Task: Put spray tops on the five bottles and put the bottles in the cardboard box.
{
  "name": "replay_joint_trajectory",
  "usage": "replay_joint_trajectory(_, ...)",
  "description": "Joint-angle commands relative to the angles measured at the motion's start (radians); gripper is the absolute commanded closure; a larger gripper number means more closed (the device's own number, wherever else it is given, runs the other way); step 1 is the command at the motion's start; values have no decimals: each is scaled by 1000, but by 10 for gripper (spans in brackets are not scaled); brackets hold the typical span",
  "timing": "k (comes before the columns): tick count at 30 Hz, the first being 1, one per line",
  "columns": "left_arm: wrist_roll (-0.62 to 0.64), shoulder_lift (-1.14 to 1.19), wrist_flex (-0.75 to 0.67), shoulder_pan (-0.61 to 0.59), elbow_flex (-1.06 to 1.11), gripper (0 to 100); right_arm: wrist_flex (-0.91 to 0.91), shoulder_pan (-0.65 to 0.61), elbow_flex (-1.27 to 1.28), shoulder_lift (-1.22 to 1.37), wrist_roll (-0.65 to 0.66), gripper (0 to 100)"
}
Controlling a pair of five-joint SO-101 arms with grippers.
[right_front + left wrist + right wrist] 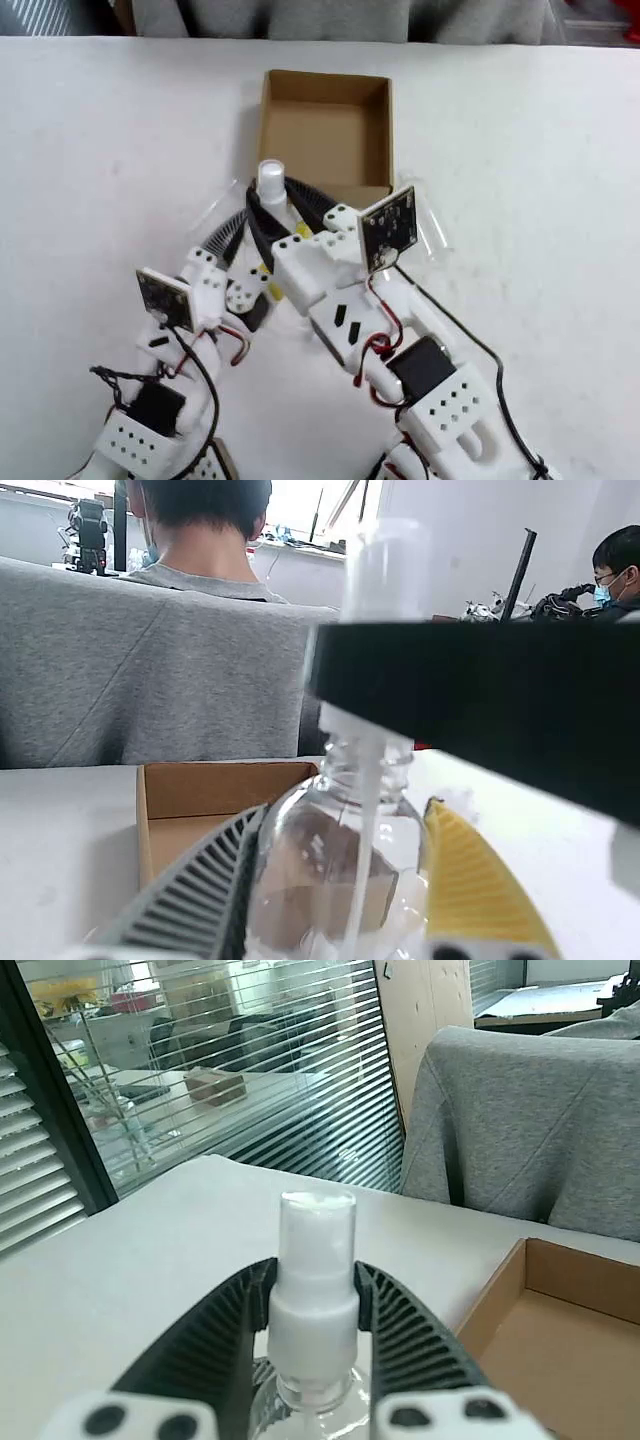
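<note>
Bottle [310, 860] upright, long axis vertical, spray top [315, 1260] pointing up, just beside the near wall of the cardboard box [327, 85]. Left gripper [340, 890] pinches the bottle's body; right gripper [315, 1295] pinches the spray top.

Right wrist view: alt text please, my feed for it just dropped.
The right gripper is shut on the white spray top, which sits on the neck of a clear bottle. An open cardboard box stands on the white table beyond, with window blinds behind.
</note>
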Motion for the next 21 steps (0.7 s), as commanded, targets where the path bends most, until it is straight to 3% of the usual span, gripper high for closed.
replay_joint_trajectory(1,9,-21,-18,12,-8,887,-24,-19,3,-19,-8,984)
replay_joint_trajectory(11,9,-21,-18,7,-6,887,-13,-24,8,-47,-8,976)
replay_joint_trajectory(17,9,-21,-18,7,-6,887,105,-47,5,-101,-9,813)
replay_joint_trajectory(21,9,-21,-18,7,-6,887,116,-54,-2,-120,-9,783)
